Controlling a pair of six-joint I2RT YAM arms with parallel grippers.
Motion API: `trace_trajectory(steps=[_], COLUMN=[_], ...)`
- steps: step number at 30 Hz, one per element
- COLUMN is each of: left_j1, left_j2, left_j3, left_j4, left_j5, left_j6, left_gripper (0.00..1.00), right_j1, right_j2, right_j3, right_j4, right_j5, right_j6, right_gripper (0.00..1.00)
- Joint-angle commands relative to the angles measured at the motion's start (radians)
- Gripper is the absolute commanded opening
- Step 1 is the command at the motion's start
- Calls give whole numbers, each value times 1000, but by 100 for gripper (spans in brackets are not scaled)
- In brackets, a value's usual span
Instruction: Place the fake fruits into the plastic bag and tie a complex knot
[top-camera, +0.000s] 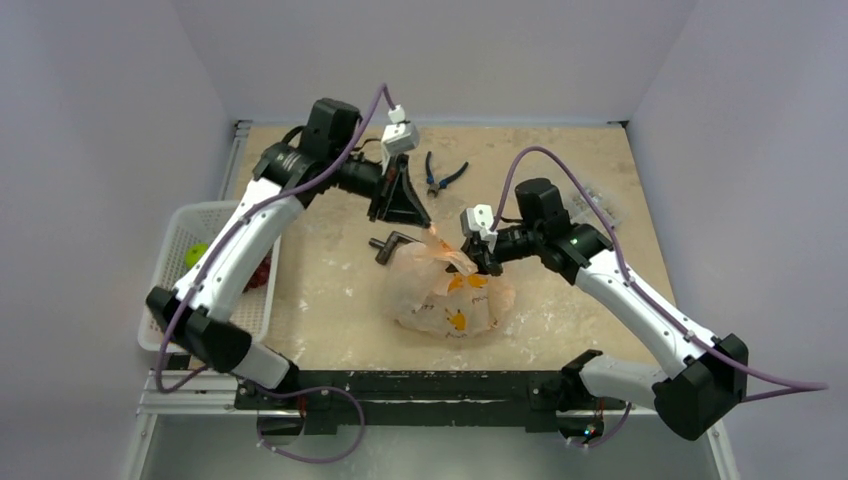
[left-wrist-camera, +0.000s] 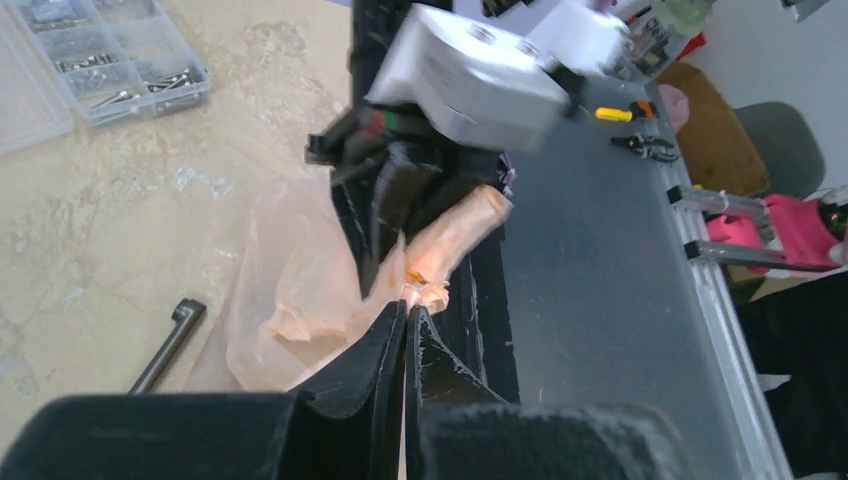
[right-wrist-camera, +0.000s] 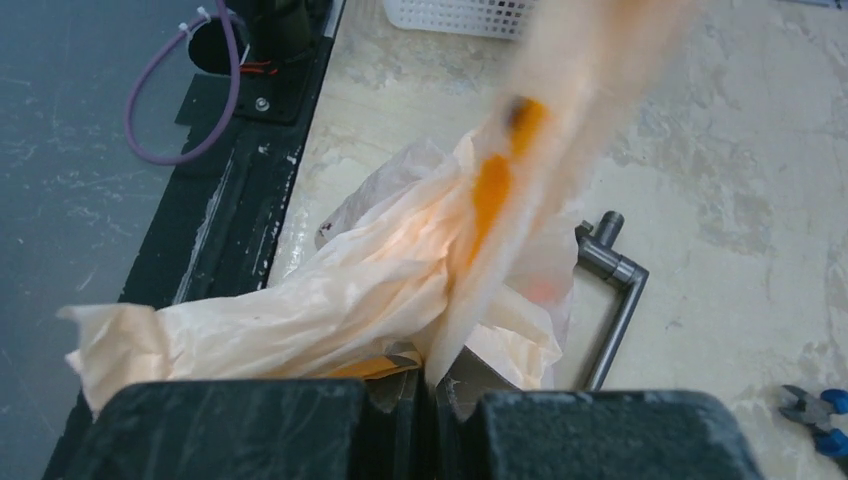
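left hand (left-wrist-camera: 407, 308) and right hand (right-wrist-camera: 430, 385) pinch the plastic bag (top-camera: 450, 305) on a mottled beige table (top-camera: 330, 290).

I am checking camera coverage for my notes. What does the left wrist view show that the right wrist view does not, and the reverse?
Only the left wrist view: a clear parts box holding screws, and the left gripper shut on a strand of the plastic bag. Only the right wrist view: the white mesh basket and a purple cable. Both: the plastic bag, a grey metal bar lying beside it, and the right gripper, shut on the bag.
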Motion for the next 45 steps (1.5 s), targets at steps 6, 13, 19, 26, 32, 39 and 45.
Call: trace_trajectory(steps=[6,13,19,26,32,39,45], left_j1=[-199,-375,-501,-509,-509,-511,-510], left_j2=[-469,-425,-363,-324,-316,-333,-373], left_j3=[-549,-710,-807,-864,-906,-952,-970], left_j4=[424,641,783,806,814,924,931], left_j5=[-400,-686,-818,-1045,-1139,-1124,-1049], left_j6=[69,17,115,224,313,320,305], left_gripper=[0,0,0,0,0,0,0], right_j1=[-40,-40,-41,-42,-45,-58,-198], right_j2=[-8,-66,-94,-123,-152,-122,-68], right_j3=[-87,-161,-191,-177,-174,-85,73], right_j4=[348,461,445,343,270,77,-77], right_j5=[24,44,44,71,76,-5,-63], right_j6=[624,817,827,759,732,550,437], right_gripper=[0,0,0,0,4,60,73])
